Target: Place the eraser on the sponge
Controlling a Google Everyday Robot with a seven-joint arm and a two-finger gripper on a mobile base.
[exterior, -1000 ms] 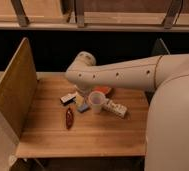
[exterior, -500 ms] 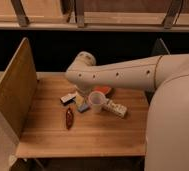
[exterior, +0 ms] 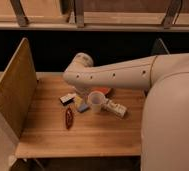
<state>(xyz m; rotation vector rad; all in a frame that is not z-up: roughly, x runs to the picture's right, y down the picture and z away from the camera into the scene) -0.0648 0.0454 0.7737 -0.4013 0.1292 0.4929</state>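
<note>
We see the robot's pale body (exterior: 173, 120) filling the right side of the frame from mid-height to the bottom edge. Next in size is the wooden table (exterior: 83, 137), which spreads across the lower centre. The pale arm (exterior: 120, 75) reaches from the body leftward over the table's far edge and ends in a rounded joint just above the centre of the frame. We cannot find the gripper; it is hidden somewhere behind or under that arm. Its jaws stand wide apart, and none of the objects on the table is lifted.

A slanted wooden panel (exterior: 10, 95) borders the table on the left. A white cup (exterior: 95, 101) stands upright near the middle of the frame. A longer white box (exterior: 116, 108) lies just to the right of the cup, close enough that we cannot tell if they touch. A dark red elongated object (exterior: 68, 118) lies below and left of the cup, apart from it. An orange-red thing (exterior: 105, 91) shows just above the cup, partly under the arm.

The sponge (exterior: 81, 105), blue with a pale edge, lies against the cup's left side. The eraser (exterior: 66, 98) rests flat on the table just up and left of the sponge, not on it.
</note>
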